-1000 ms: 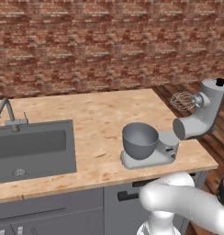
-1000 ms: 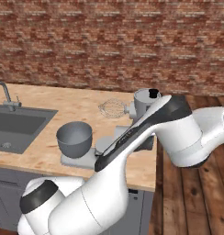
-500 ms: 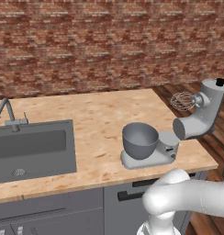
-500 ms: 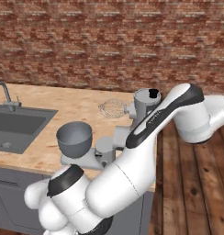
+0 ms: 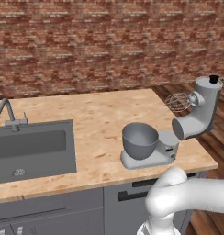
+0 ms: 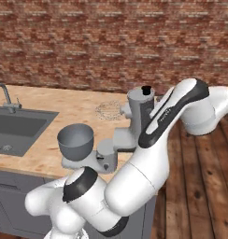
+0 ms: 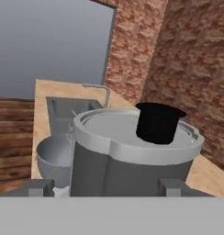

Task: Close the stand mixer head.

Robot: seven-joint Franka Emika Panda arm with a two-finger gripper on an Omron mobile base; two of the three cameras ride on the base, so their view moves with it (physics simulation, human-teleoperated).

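Note:
The stand mixer head (image 5: 198, 112) is tilted up and back at the counter's right end, with its black knob (image 5: 214, 79) on top and the wire whisk (image 5: 178, 102) pointing left in the air. From the other side the stand mixer head (image 6: 140, 112) rises above the mixer base (image 6: 111, 151). In the hand view the head's knob end (image 7: 132, 137) looms very close, with the black knob (image 7: 159, 121) on it. My gripper (image 7: 107, 186) is open, and its fingertips (image 7: 40, 187) stand wide apart on either side of that end.
The grey metal mixing bowl (image 5: 140, 140) sits on the mixer base below the whisk. A sink (image 5: 31, 147) with a faucet (image 5: 8, 112) lies at the counter's left. A brick wall (image 5: 109, 46) runs behind. My white arm (image 6: 172, 116) arches just right of the mixer.
My arm has swung up and out to the right, so that the upper link now arches beside the mixer. The mixer head stays tilted up but has tipped slightly forward.

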